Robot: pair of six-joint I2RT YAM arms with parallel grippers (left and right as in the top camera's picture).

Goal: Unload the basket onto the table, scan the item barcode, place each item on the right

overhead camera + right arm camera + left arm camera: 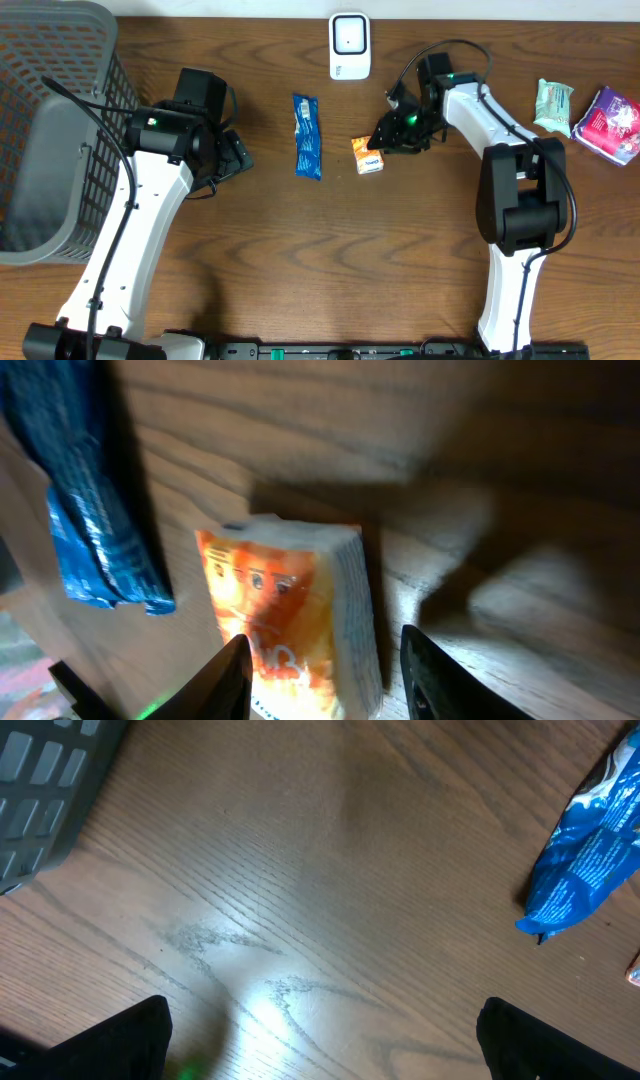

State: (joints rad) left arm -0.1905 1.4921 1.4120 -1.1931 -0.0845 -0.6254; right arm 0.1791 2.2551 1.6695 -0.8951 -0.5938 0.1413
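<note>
A small orange box [368, 155] with a white side rests on the wooden table, below a white scanner [349, 45] at the back edge. My right gripper [386, 135] is at the box's right end. In the right wrist view its jaws straddle the orange box [285, 600]. The left finger overlaps the box's orange face, and a dark gap separates the right finger from the white side, so the right gripper [325, 645] is open. My left gripper [235, 152] hovers open over bare wood [322, 1020], left of a blue packet [308, 135].
A grey mesh basket [50, 130] fills the far left, its corner showing as the basket [45, 780] in the left wrist view. The blue packet [590, 850] [95, 530] lies left of the box. A green pack [553, 105] and a purple pack [610, 122] lie at the far right.
</note>
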